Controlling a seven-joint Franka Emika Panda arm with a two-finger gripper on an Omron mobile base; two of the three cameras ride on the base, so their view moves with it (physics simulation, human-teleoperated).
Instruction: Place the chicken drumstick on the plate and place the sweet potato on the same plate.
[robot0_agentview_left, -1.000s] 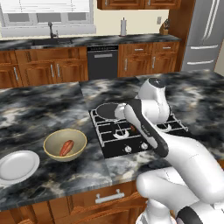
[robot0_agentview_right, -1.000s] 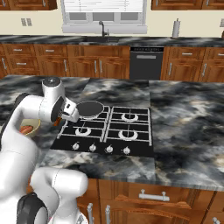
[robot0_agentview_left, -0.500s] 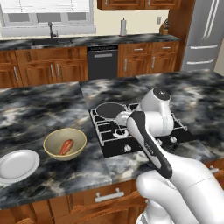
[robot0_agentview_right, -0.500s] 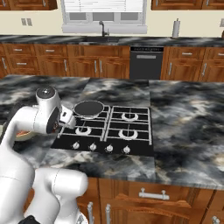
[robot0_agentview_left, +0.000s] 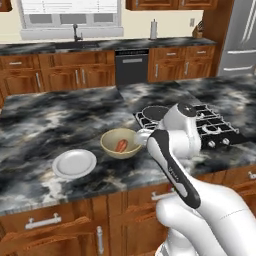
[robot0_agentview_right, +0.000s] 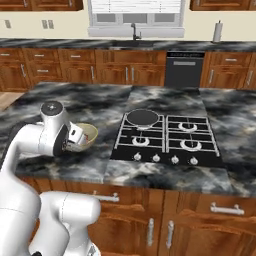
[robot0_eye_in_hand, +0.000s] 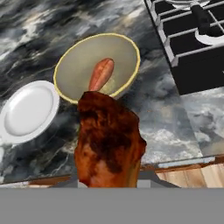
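Left base view: plate (robot0_agentview_left: 74, 163) bare on the counter (robot0_agentview_left: 45, 120), just beside the bowl (robot0_agentview_left: 120, 143); sweet potato (robot0_agentview_left: 121, 145) lying in the bowl.

Right base view: gripper (robot0_agentview_right: 80, 140) beside the bowl rim, its load hard to make out here.

Hand view: chicken drumstick (robot0_eye_in_hand: 108, 140) gripped between the closed jaws, near the bowl. Carry it across above the plate's centre, lower close, then release so it stays inside the rim.

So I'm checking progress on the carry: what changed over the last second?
The robot drove left, so both base views shifted. The arm swung from over the stove toward the bowl, carrying the chicken drumstick. The sweet potato stays in the bowl; the plate stays empty.
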